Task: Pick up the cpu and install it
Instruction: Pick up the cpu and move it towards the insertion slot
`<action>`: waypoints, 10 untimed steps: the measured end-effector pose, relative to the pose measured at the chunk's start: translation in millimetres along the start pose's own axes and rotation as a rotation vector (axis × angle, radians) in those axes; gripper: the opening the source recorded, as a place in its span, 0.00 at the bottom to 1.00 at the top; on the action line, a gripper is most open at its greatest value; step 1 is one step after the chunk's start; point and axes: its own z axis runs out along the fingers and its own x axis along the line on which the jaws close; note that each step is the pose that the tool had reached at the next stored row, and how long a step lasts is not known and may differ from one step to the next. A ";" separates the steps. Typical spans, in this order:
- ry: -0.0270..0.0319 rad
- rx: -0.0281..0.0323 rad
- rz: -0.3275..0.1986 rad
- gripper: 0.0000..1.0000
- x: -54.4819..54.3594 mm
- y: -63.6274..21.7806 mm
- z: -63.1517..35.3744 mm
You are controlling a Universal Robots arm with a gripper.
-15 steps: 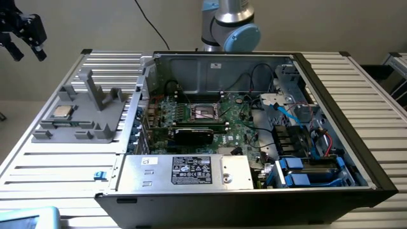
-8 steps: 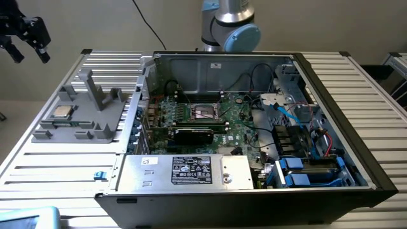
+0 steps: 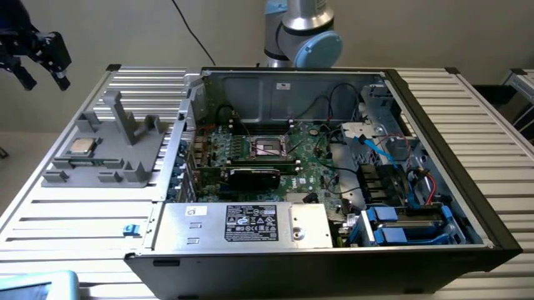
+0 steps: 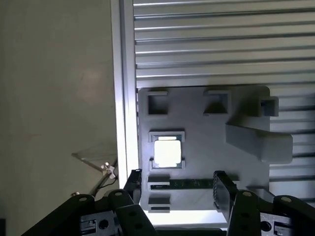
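Gripper (image 4: 177, 181) hovers over cpu (image 4: 167, 152) — no grasp
Jaws spread, empty — cpu lies flat in grey holder (image 4: 206, 147) well below, roughly centred between the fingers.

cpu (image 3: 81, 145): dull silver top, glares white in the wrist view. Holder tray (image 3: 125, 170) under it: plain mid grey. gripper (image 3: 44, 80): black. Table (image 3: 467, 125): pale silver, ribbed stripe pattern. PC case (image 3: 334, 275): black outside, bare grey metal inside. Motherboard (image 3: 313, 172): green, black slots. Power supply box (image 3: 311, 225): silver. Its label (image 3: 250, 223): black with white print. Drive caddies (image 3: 396, 228): blue. Robot arm (image 3: 301, 19): silver. Joint cap (image 3: 321, 49): light blue. Wall (image 3: 417, 31): beige.
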 end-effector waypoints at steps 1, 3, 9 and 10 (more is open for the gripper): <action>-0.0001 0.0004 0.000 0.70 -0.1 -0.6 1.6; -0.0001 0.0025 0.000 0.70 -0.1 -1.0 4.2; -0.0041 0.0274 -0.005 0.70 -0.2 -1.2 8.6; -0.0045 0.0308 -0.007 0.70 -0.2 -1.3 9.7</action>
